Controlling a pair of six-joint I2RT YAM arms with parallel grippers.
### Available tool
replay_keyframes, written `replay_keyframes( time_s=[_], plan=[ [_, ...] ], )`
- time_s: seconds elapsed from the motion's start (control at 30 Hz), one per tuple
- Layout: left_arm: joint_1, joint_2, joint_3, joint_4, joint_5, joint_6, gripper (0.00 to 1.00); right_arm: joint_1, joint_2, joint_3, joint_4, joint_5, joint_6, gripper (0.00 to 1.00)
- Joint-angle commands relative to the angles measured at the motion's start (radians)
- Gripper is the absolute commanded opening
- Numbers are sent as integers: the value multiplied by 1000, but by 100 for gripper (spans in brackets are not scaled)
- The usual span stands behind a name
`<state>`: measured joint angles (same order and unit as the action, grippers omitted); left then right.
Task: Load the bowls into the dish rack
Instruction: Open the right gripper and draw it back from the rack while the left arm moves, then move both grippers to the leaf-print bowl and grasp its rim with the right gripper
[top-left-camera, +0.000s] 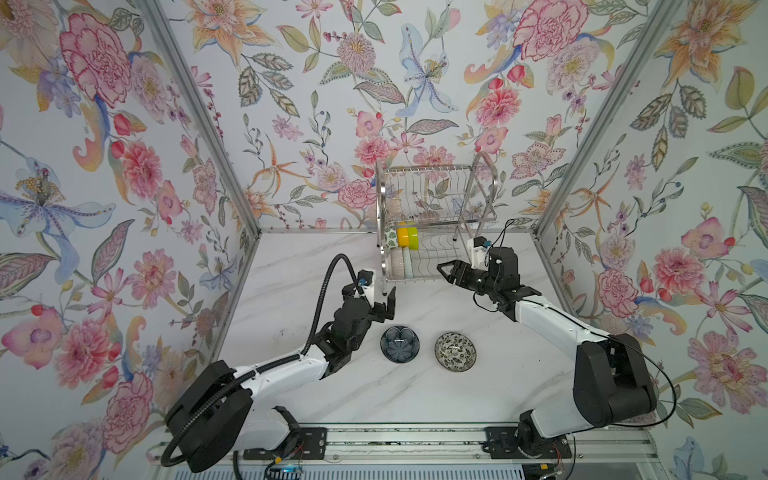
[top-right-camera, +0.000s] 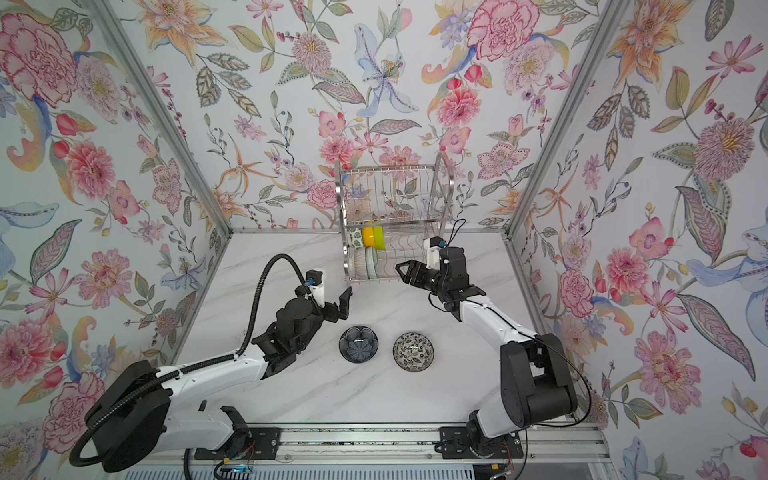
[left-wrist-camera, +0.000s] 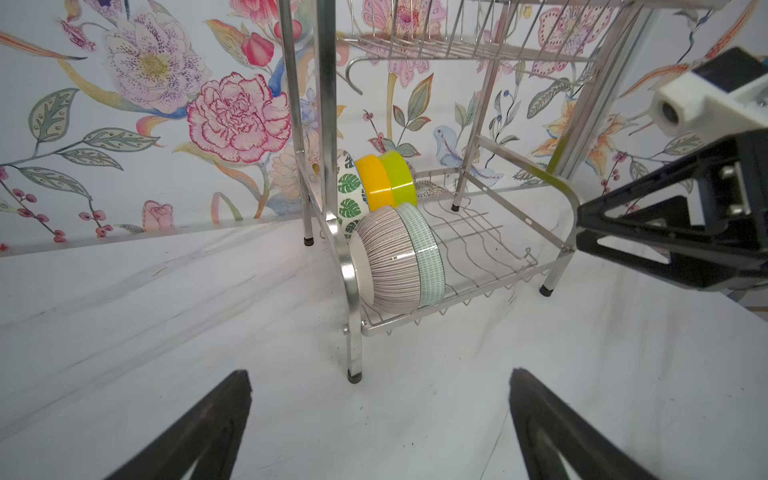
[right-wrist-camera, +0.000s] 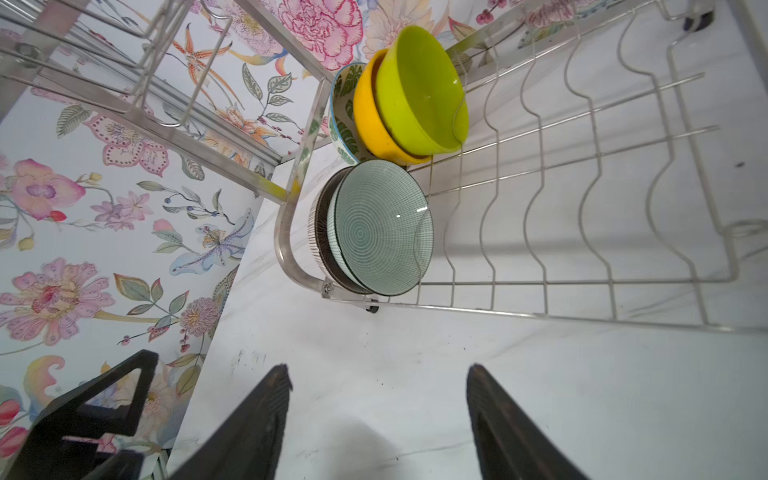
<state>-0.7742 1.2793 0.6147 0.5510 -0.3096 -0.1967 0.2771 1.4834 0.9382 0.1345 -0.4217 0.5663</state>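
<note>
Right wrist: right claw (right-wrist-camera: 378, 368) (jaws apart) faces dish rack (right-wrist-camera: 283, 232).

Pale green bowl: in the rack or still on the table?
In the rack. The pale green bowl stands on edge on the lower shelf of the dish rack, nested against the striped bowl.
</note>
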Motion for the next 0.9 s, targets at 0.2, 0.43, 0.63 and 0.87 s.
replay_keyframes(
  time_s=[0.2,0.43,0.63,0.87],
  plan=[
    [-71,-56,-26,-45,65,-205,99,11,-195,-35,-313,259,-90,98],
    [-151,10,20,-14,89,-243,99,20,-339,-82,-527,450,-86,98],
    [-248,131,81,32,87,-249,99,58,-400,-155,-681,419,-37,99],
    [-296,199,105,81,88,-284,99,168,-479,-288,-732,438,46,95]
  ],
)
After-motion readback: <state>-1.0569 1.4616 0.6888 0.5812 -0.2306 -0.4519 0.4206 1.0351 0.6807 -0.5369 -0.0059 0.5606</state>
